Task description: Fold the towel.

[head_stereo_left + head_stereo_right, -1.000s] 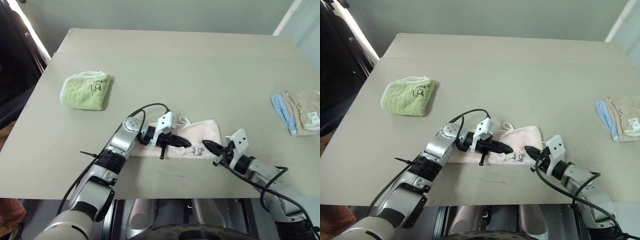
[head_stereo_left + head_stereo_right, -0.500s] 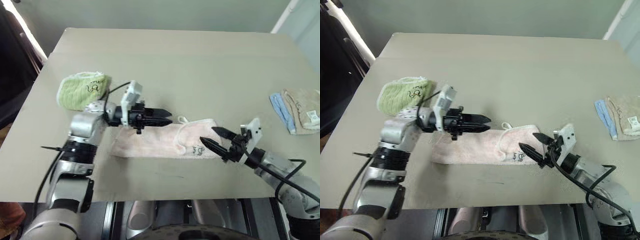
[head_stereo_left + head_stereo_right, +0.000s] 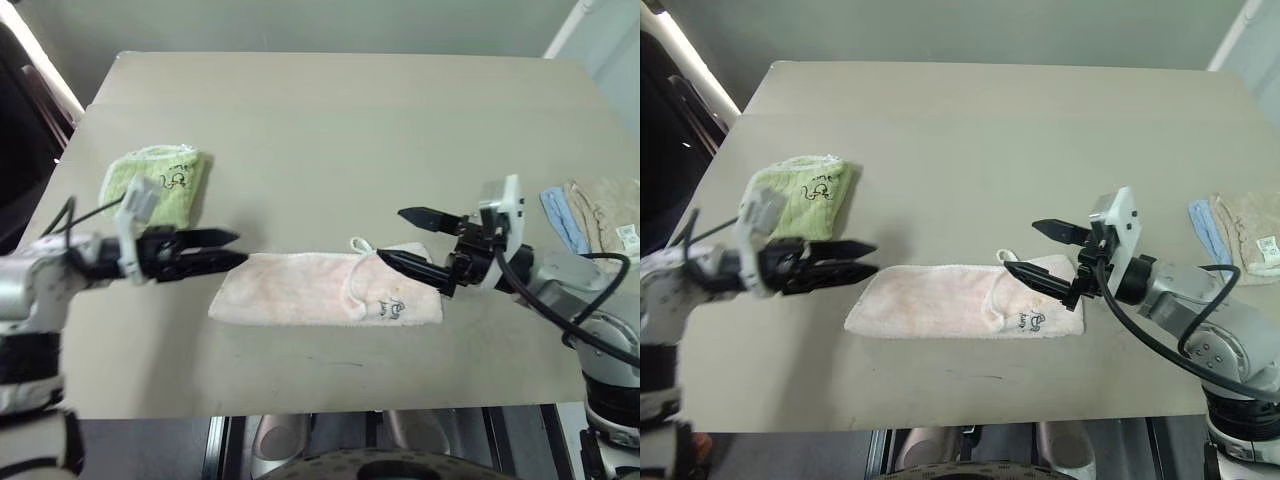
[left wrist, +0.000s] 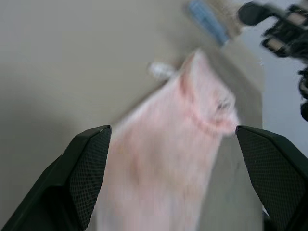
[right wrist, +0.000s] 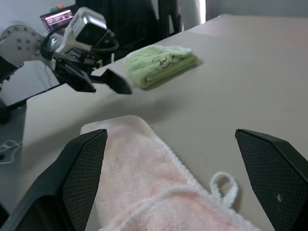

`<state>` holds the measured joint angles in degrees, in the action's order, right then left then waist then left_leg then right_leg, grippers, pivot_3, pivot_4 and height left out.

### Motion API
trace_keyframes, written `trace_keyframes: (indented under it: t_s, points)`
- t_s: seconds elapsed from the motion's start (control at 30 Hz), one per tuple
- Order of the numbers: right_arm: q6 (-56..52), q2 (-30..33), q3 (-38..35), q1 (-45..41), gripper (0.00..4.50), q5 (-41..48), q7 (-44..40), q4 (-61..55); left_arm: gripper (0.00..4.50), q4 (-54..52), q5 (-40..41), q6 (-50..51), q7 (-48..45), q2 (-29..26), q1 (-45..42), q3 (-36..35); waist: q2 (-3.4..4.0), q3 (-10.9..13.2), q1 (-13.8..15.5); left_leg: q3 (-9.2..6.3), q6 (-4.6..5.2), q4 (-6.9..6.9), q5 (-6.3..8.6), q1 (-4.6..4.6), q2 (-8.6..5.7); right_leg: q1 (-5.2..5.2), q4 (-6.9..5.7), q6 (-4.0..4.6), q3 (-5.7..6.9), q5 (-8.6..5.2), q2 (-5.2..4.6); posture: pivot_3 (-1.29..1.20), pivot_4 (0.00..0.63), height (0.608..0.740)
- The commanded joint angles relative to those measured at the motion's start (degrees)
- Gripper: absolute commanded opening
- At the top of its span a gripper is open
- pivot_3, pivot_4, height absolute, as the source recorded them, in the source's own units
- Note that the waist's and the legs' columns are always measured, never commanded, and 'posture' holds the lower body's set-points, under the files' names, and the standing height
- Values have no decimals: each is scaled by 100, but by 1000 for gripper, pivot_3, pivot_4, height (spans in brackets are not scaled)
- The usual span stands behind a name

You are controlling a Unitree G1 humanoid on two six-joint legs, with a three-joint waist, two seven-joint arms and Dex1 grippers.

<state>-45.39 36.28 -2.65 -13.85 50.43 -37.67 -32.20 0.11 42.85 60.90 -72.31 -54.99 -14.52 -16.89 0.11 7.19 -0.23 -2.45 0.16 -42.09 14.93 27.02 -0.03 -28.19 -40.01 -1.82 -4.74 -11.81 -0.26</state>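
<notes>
The pale pink towel (image 3: pixel 325 300) lies flat on the table as a long folded strip, its white loop (image 3: pixel 358 244) at the far edge and a dark embroidered mark (image 3: pixel 388 307) near its right end. My left gripper (image 3: pixel 238 249) hovers open just off the towel's left end, pointing right, with nothing in it. Above the towel's right end, my right gripper (image 3: pixel 390 234) is open and empty, pointing left. The towel (image 4: pixel 168 159) lies between the left fingers in the left wrist view. The right wrist view shows the towel (image 5: pixel 139 168) below and the left gripper (image 5: pixel 115 82) beyond.
A folded light green towel (image 3: pixel 155 185) sits at the table's left, just behind my left arm. Beige and blue cloths (image 3: pixel 595 215) lie at the right edge. The tan table (image 3: pixel 330 120) stretches bare behind the towel.
Both grippers have opened and come off the pink towel. My left arm swung far to the left and rose; my right gripper lifted above the towel's right end. The towel's left part, hidden under my left arm before, now shows.
</notes>
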Motion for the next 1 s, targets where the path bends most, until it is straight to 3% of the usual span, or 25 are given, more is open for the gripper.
trace_keyframes:
  t_s: [0.03, 0.27, 0.37, 0.53, 0.67, 0.77, 1.0]
  points:
    - [133, -170, 252, -171, 4500, -109, -109, 35, 4469, -280, 523, 883, 454, -165, 187, -708, -3, 1, 28, -1, -3, 2, -1, 0, 5, 0, -2, 5, 3, -3, 1, 0, 150, 697]
    - [101, -425, 541, -259, 4500, -337, -73, 295, 4469, -629, 1540, 3095, 1690, 80, 548, -1791, -9, 0, 25, 0, 3, 4, 2, -8, 6, 10, -5, 24, 11, 3, 0, 0, 150, 697]
    - [29, -481, 553, -292, 4500, -360, -6, 345, 4469, -401, 2298, 3160, 2303, 102, 850, -1848, -9, 0, 6, -3, 2, 4, 1, -22, 7, 16, -14, 41, 9, 14, 2, 0, 150, 697]
    - [-38, -516, 585, -303, 4500, -418, 79, 374, 4469, -204, 2780, 3160, 3107, 245, 1459, -1752, -32, 9, -14, -3, -4, 5, 5, -62, 5, 22, -71, 58, 2, 4, 5, 0, 150, 697]
    - [-112, -537, 534, -274, 4500, -383, 139, 348, 4469, 73, 3142, 3160, 3527, 260, 1462, -1755, -49, 9, -2, -26, -21, 8, 10, -85, 14, 31, -98, 83, 6, 3, 29, 0, 150, 697]
    - [-119, -557, 522, -247, 4500, -414, 183, 337, 4469, 175, 3266, 3160, 3718, 254, 1467, -1711, -50, 9, -15, -31, -98, 10, 35, -94, 21, 35, -99, 104, 5, 15, 45, 0, 150, 697]
    - [-131, -612, 487, -189, 4500, -413, 290, 267, 4469, 573, 3521, 3160, 3992, 217, 1293, -1789, -50, 9, -9, -36, -124, 9, 22, -95, 49, 36, -98, 113, -6, 20, 90, 0, 150, 697]
